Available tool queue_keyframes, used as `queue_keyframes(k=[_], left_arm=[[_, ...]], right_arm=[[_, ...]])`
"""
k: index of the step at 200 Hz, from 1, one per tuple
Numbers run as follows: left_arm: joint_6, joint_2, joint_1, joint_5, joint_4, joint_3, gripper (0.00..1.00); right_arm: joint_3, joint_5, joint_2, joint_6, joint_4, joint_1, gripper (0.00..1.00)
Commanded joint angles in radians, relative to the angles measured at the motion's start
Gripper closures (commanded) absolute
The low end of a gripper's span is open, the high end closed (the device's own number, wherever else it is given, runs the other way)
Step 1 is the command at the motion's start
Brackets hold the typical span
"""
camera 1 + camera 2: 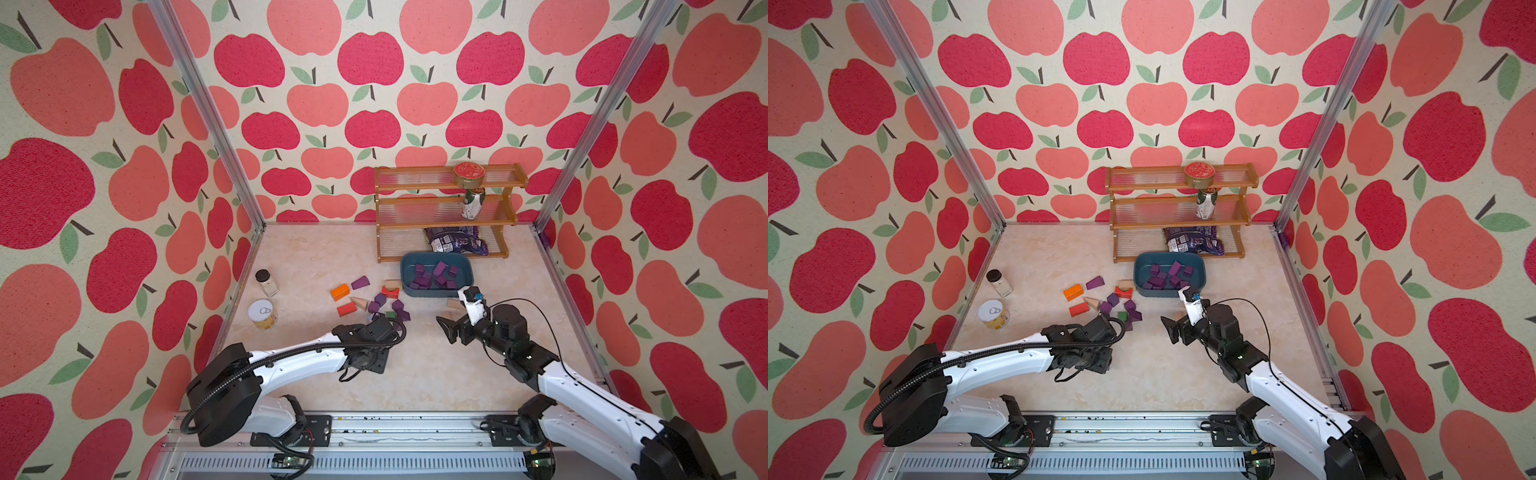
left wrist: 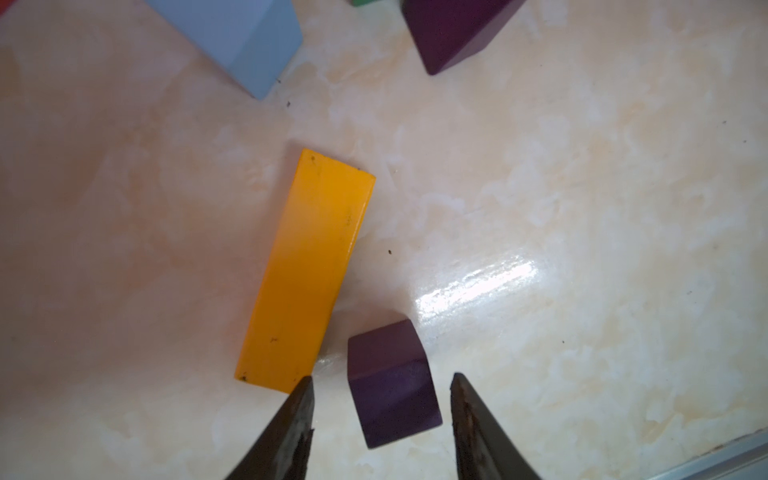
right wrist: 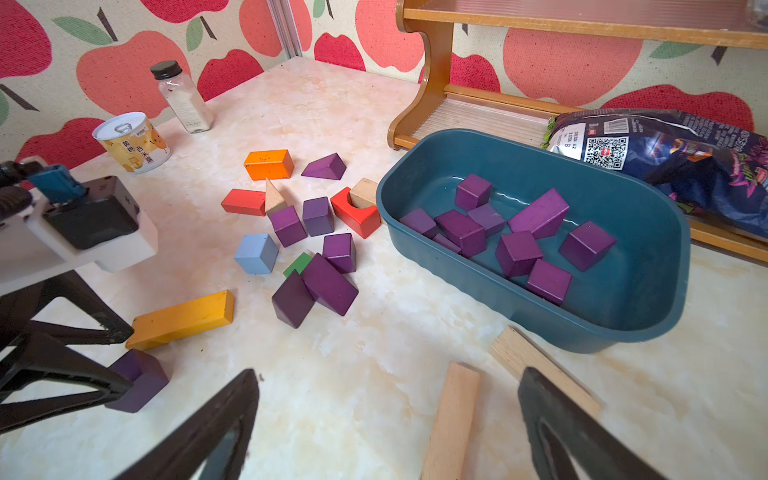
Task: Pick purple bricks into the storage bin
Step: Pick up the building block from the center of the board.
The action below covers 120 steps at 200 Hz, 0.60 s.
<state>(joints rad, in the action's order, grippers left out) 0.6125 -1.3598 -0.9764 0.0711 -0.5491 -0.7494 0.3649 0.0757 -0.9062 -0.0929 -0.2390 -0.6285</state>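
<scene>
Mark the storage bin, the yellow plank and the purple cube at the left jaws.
storage bin (image 3: 652,282): right wrist view, bare inner wall.
yellow plank (image 2: 307,266): left wrist view, middle of top face.
purple cube (image 2: 395,395): left wrist view, its side face.

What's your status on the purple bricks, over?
Left gripper open, straddling a purple cube, not yet clamped. Right gripper open, empty. Storage bin holds about ten purple bricks; more loose. Yellow block close beside the cube.

I see a matt painted wooden purple cube, glossy marbled tabletop, smooth plastic storage bin, scuffed yellow plank
</scene>
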Motion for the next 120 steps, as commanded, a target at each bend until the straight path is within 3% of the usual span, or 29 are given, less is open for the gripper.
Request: queue_keyframes(k=[1, 120], left_arm=[[0.005, -0.025, -0.009, 0.007, 0.002, -0.025, 0.49], [0.008, -0.12, -0.01, 0.027, -0.004, -0.041, 0.57]], right_arm=[[-0.011, -0.017, 0.012, 0.02, -0.014, -0.008, 0.01], [-0.018, -0.055, 0.013, 0.017, -0.009, -0.007, 0.01]])
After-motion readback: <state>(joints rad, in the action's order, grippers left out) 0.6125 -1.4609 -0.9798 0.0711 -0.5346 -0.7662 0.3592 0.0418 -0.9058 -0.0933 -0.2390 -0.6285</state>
